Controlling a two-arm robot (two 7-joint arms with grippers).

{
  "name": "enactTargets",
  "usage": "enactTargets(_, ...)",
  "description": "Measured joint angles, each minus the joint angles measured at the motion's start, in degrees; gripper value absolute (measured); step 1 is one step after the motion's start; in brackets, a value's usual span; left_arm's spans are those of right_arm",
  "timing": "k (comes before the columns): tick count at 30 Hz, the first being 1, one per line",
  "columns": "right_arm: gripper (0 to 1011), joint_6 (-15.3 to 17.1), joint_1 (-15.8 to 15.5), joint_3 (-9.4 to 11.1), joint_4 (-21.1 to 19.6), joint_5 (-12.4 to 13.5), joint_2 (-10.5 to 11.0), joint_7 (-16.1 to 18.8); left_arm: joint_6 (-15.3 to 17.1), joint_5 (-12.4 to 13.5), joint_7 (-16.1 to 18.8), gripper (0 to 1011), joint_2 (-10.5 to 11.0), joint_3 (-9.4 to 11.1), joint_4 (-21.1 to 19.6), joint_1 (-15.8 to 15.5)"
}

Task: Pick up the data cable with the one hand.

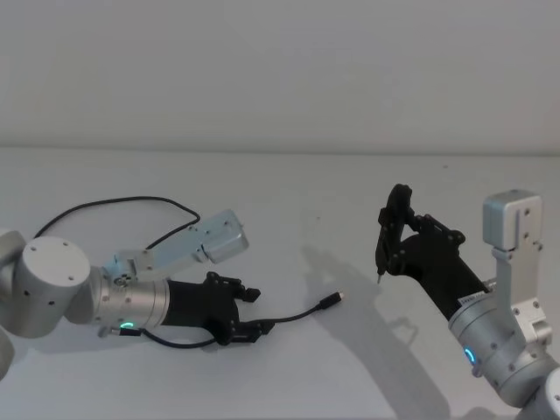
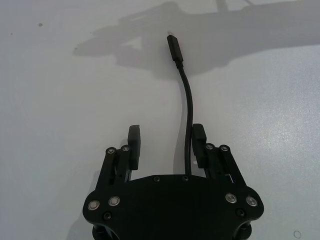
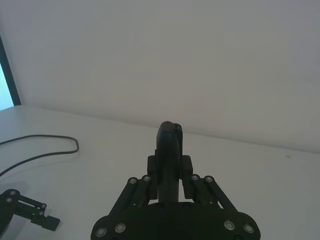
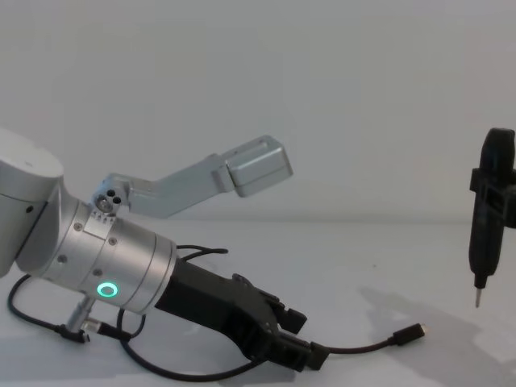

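Data cable [image 2: 190, 117], thin and black, lies in a long loose loop on a plain white table [image 1: 289, 201]. One end carries a small plug [image 1: 333, 299] with a silvery tip, pointing toward the middle of the table. From there the cable runs back beneath the left arm and curls round behind it.

We see the left gripper [image 2: 167, 140], on a silver wrist with a glowing green ring, sitting low at the table surface. Its two fingers [image 2: 135, 142] are spread wide, one on each side of the cable, a short way back from the plug. The cable passes much closer to one finger than the other. We cannot tell whether it touches that finger. Nothing is held.

The right gripper [image 3: 169, 167] hangs raised on the right, well apart from the cable. Its fingers are closed on a slim black pen-like tool [image 4: 486, 218] whose metal tip points down, clear of the table.

We judge the approach to be done, since the gripper is placed astride the cable. The closing of the fingers and the lift are not yet done. Because the cable sits off centre, the closing fingers may nudge it sideways before they pinch it.
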Motion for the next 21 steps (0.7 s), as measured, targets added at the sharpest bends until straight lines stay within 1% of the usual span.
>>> enactTargets(21, 275, 0.0, 0.0, 0.0, 0.0, 0.0, 0.0, 0.0, 0.03, 0.05, 0.01, 449, 0.0, 0.0, 0.05, 0.0)
